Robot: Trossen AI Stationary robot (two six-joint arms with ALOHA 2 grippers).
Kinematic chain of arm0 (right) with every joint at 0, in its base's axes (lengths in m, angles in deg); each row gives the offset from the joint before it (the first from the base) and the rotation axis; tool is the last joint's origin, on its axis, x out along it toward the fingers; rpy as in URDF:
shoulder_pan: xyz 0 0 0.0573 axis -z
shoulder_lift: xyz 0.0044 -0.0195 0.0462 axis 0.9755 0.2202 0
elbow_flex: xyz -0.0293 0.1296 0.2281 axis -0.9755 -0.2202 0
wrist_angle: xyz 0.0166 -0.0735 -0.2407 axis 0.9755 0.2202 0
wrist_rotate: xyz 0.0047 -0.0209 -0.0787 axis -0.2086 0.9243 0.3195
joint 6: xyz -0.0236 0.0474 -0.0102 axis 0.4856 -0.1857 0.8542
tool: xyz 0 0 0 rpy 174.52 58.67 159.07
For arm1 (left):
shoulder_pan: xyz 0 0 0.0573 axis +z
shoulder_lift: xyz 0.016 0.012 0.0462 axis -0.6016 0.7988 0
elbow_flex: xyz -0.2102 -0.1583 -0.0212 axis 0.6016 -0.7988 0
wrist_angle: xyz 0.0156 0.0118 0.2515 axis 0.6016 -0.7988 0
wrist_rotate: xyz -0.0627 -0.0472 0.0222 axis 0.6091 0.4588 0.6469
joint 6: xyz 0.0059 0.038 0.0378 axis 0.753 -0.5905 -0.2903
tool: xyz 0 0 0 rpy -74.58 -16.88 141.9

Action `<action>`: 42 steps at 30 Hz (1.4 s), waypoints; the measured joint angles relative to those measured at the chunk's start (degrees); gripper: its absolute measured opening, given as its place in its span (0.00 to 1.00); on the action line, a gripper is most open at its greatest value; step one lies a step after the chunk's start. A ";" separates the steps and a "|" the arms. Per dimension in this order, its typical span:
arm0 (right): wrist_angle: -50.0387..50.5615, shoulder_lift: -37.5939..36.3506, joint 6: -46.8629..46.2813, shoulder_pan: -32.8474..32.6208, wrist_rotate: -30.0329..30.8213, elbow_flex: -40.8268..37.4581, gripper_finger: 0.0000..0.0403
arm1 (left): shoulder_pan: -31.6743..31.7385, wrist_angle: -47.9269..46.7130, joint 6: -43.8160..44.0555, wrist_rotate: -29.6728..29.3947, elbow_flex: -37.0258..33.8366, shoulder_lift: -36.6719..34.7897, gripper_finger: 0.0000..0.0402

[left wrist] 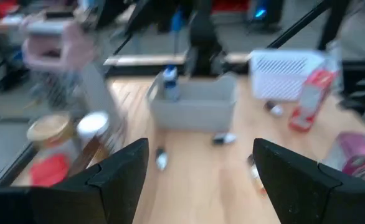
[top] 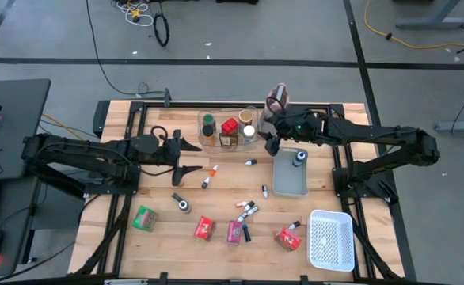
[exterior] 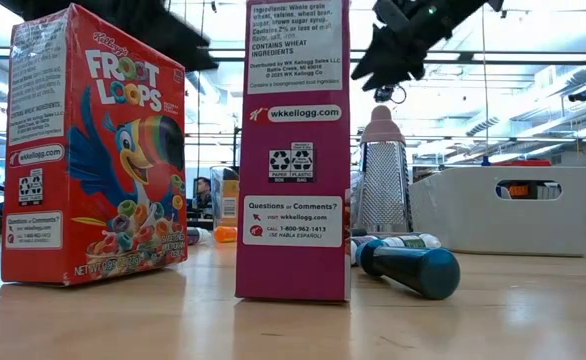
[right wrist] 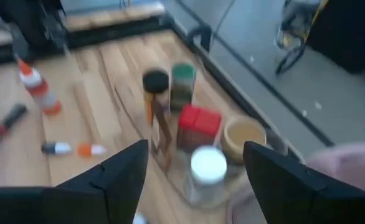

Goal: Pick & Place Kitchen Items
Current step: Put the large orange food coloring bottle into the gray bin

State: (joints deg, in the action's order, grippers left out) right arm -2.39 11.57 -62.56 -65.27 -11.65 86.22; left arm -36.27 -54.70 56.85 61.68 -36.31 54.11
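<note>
Right pincer (top: 272, 143) agape, blurred jars (right wrist: 189, 130) beyond.

The left arm comes in from the left edge of the high view and stretches toward the middle of the frame. Its tool (top: 187, 156) sits a little left of centre, with the two fingers spread wide apart and nothing between them. The right arm enters from the right side, bends at the elbow near the right edge, and reaches to the upper middle of the frame. Its tool (top: 270, 143) is there, fingers also spread apart, holding nothing.
</note>
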 joint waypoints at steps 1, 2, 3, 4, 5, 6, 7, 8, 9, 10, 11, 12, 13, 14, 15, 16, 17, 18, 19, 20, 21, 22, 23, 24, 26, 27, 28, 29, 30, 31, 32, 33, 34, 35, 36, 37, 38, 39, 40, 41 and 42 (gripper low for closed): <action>-1.74 0.21 0.24 0.00 0.08 0.00 0.68 | 0.02 -2.34 0.60 -0.97 0.00 0.00 0.74; -3.14 0.34 0.67 0.00 0.03 0.01 0.68 | 0.02 -5.17 0.79 -1.50 0.00 0.00 0.74; -3.60 0.41 1.19 0.00 0.04 0.00 0.68 | 0.02 -8.10 0.84 -1.72 0.00 0.00 0.74; -4.28 0.66 1.83 0.00 0.15 0.00 0.68 | 0.01 -10.99 1.03 -1.87 0.00 0.00 0.74; -5.37 0.99 2.48 0.00 0.09 0.00 0.68 | -0.07 -13.79 1.83 -1.91 0.00 0.00 0.74; -5.52 1.19 3.14 0.00 -0.05 0.01 0.68 | -0.13 -16.42 2.65 -1.91 -0.02 0.00 0.74; -5.19 1.40 3.66 0.00 -0.04 0.00 0.68 | -0.18 -18.55 3.82 -1.89 -0.02 0.00 0.74; -5.34 1.74 4.04 0.00 -0.04 0.00 0.68 | -0.17 -20.39 4.89 -1.98 -0.02 0.00 0.74; -5.39 2.15 4.20 0.00 -0.04 0.00 0.68 | -0.14 -22.21 5.73 -2.16 -0.02 0.00 0.74; -5.19 2.53 4.21 0.00 -0.04 0.00 0.68 | -0.16 -23.88 6.86 -2.35 -0.02 -0.02 0.74; -5.12 2.91 4.19 0.00 -0.06 0.00 0.68 | -0.16 -25.28 7.78 -2.44 -0.02 -0.02 0.74; -5.32 3.39 4.19 0.00 -0.06 0.00 0.68 | -0.14 -26.62 8.41 -2.46 -0.02 -0.02 0.74; -5.39 3.83 4.17 0.00 -0.06 0.00 0.68 | -0.14 -27.93 9.12 -2.55 -0.02 -0.04 0.74; -5.21 4.27 4.17 0.00 -0.04 0.00 0.68 | -0.14 -28.90 9.73 -2.53 -0.02 -0.04 0.74; -5.15 4.76 4.17 0.00 -0.04 0.00 0.68 | -0.15 -29.72 10.59 -2.44 -0.02 -0.04 0.74; -5.27 5.17 4.15 0.00 -0.04 0.00 0.68 | -0.16 -30.71 11.58 -2.11 0.00 -0.04 0.74; -5.25 5.44 4.12 0.00 -0.05 0.00 0.68 | -0.16 -31.78 12.55 -1.58 0.00 -0.04 0.74; -5.18 5.72 4.03 0.00 -0.01 0.00 0.68 | -0.16 -32.87 13.14 -0.51 0.00 -0.04 0.74; -5.52 6.09 4.01 0.00 -0.01 0.00 0.68 | -0.16 -33.83 13.98 0.71 0.00 -0.04 0.74; -5.56 6.34 4.01 0.00 -0.06 0.00 0.68 | -0.16 -34.69 14.58 1.78 0.00 -0.04 0.74; -5.27 6.41 4.02 0.00 -0.06 -0.03 0.68 | -0.16 -35.57 15.42 2.56 0.00 -0.07 0.74; -5.52 6.61 4.01 0.00 -0.02 -0.04 0.68 | -0.16 -36.50 15.98 3.22 0.00 -0.07 0.74; -6.20 6.77 4.01 0.00 -0.04 -0.02 0.68 | -0.18 -37.55 16.82 3.59 0.00 -0.07 0.74; -6.16 6.90 4.01 0.00 -0.04 -0.02 0.68 | -0.18 -38.68 17.29 3.66 0.00 -0.07 0.74; -6.00 6.94 4.03 0.00 -0.02 -0.04 0.68 | -0.18 -40.79 18.41 3.08 0.00 -0.07 0.74; -6.52 6.99 4.02 0.00 -0.02 -0.04 0.68 | -0.18 -42.00 18.77 2.34 0.00 -0.07 0.74; -6.74 7.00 4.04 0.00 -0.02 -0.04 0.68 | -0.18 -42.95 18.96 1.50 0.00 -0.07 0.74; -6.76 7.04 4.04 0.00 -0.02 -0.04 0.68 | -0.18 -43.44 19.00 0.75 0.00 -0.07 0.74; -6.87 7.08 4.04 0.00 -0.04 -0.04 0.68 | -0.18 -43.52 18.95 0.06 0.00 -0.07 0.74; -7.09 7.08 4.04 0.00 -0.04 -0.04 0.68 | -0.18 -43.47 18.82 -0.40 0.00 -0.07 0.73; -7.26 7.08 4.04 0.00 -0.02 -0.04 0.68 | -0.15 -43.33 18.66 -0.62 0.00 -0.07 0.72; -7.24 7.08 4.04 0.00 -0.02 -0.04 0.68 | -0.14 -43.28 18.47 -0.60 0.00 -0.07 0.71; -7.15 7.08 4.04 0.00 -0.02 -0.04 0.68 | -0.14 -43.30 18.49 -0.64 0.00 -0.07 0.69; -7.15 7.08 4.04 0.00 -0.02 -0.04 0.68 | -0.14 -43.32 18.47 -0.64 0.00 -0.07 0.67; -7.17 7.08 4.04 0.00 0.00 -0.04 0.68 | -0.14 -43.30 18.47 -0.61 0.00 -0.07 0.64; -7.17 7.08 4.04 0.00 -0.02 -0.04 0.68 | -0.14 -43.28 18.45 -0.57 0.00 -0.07 0.61; -7.13 7.08 4.04 0.00 -0.03 -0.04 0.68 | -0.15 -43.27 18.45 -0.56 0.00 -0.07 0.59; -7.08 7.08 4.04 0.00 -0.02 -0.04 0.68 | -0.14 -43.19 18.43 -0.58 0.00 -0.06 0.56; -7.09 7.08 4.04 0.00 0.00 -0.04 0.68 | -0.14 -43.02 18.42 -0.58 0.00 -0.04 0.53; -7.10 7.08 4.04 0.00 0.00 -0.04 0.68 | -0.14 -42.75 18.41 -0.56 0.00 -0.04 0.49; -7.08 7.08 4.04 0.00 0.00 -0.04 0.68 | -0.14 -42.41 18.36 -0.56 0.00 -0.04 0.46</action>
State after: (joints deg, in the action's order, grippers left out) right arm -9.47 18.65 -58.53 -65.27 -11.65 86.17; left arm -36.41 -97.11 75.21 61.12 -36.31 54.06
